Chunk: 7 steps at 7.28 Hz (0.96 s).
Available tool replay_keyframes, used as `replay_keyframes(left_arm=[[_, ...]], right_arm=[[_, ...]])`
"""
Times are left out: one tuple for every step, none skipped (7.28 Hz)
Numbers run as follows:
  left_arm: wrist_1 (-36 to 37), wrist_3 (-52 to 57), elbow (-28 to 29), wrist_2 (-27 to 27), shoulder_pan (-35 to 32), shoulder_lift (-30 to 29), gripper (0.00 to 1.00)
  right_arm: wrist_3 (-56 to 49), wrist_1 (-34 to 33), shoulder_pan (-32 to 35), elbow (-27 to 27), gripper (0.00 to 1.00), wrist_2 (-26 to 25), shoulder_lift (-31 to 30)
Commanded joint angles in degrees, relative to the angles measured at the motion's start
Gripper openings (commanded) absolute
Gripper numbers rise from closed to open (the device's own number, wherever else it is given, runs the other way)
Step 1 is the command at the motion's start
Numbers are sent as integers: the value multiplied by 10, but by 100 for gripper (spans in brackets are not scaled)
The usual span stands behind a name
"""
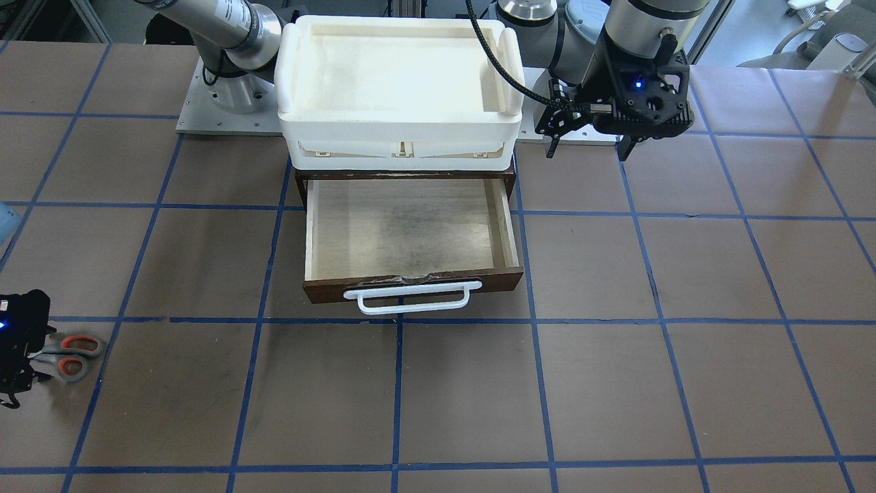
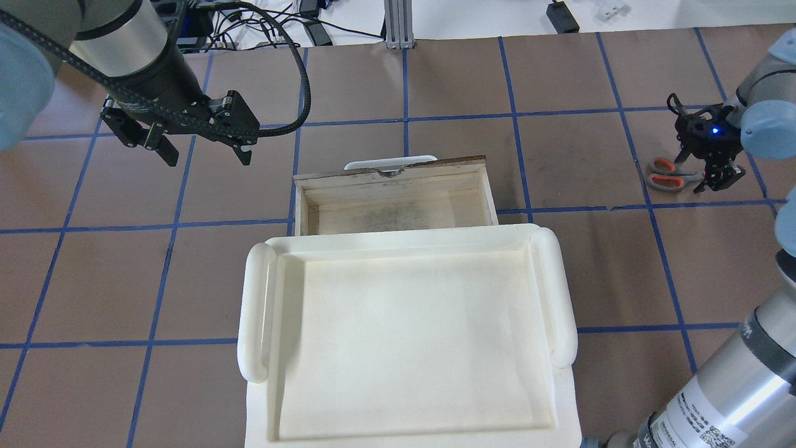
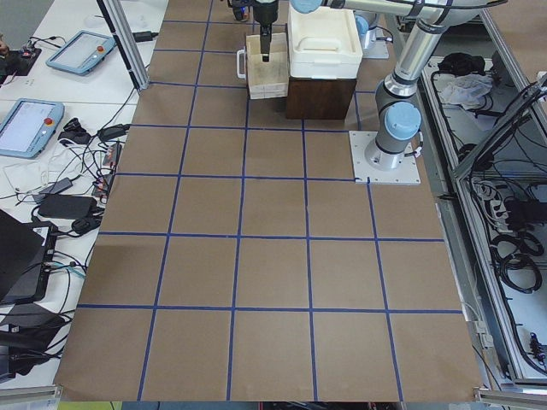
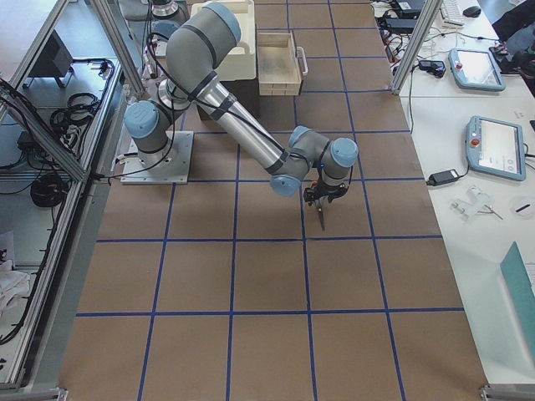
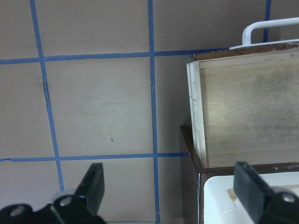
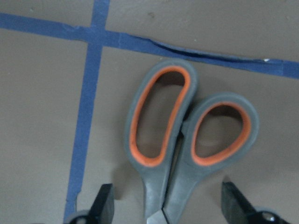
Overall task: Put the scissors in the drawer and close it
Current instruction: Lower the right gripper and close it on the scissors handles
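Note:
The scissors (image 1: 72, 356) lie flat on the table, far from the drawer; they have grey handles lined in orange. My right gripper (image 1: 17, 373) is low over them and open. In the right wrist view its fingers (image 6: 105, 205) straddle the scissors (image 6: 173, 149) just below the handle loops, without closing on them. The dark brown drawer (image 1: 410, 236) is pulled open and empty, with its white bar handle (image 1: 410, 298) toward the operators' side. My left gripper (image 2: 202, 149) is open and empty, hovering beside the drawer (image 2: 398, 205). The drawer's corner also shows in the left wrist view (image 5: 247, 107).
A white plastic tray (image 2: 404, 336) sits on top of the brown cabinet that holds the drawer. The table is brown paper with a blue tape grid. Both arm bases stand behind the cabinet.

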Motion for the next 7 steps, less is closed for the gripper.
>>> replay_keyframes(left_arm=[[1,0,0,0,0,0,100],[0,0,0,0,0,0,100],[0,0,0,0,0,0,100],[0,0,0,0,0,0,100],[0,0,0,0,0,0,100],[1,0,0,0,0,1,100],[0,0,0,0,0,1,100]], right_arm=[[-1,-4,0,-1,0,-5,-1],[-2,-4,0,-1,0,-5,-2],[-2,-4,1,-2,0,-6,-4],[-2,-3,2,-5,0,-6,-7],[-1,-3,4,-7,0,-6,-14],[3,2,7,-7,0,-6,-28],[6,4,11,-7,0,-7,-35]])
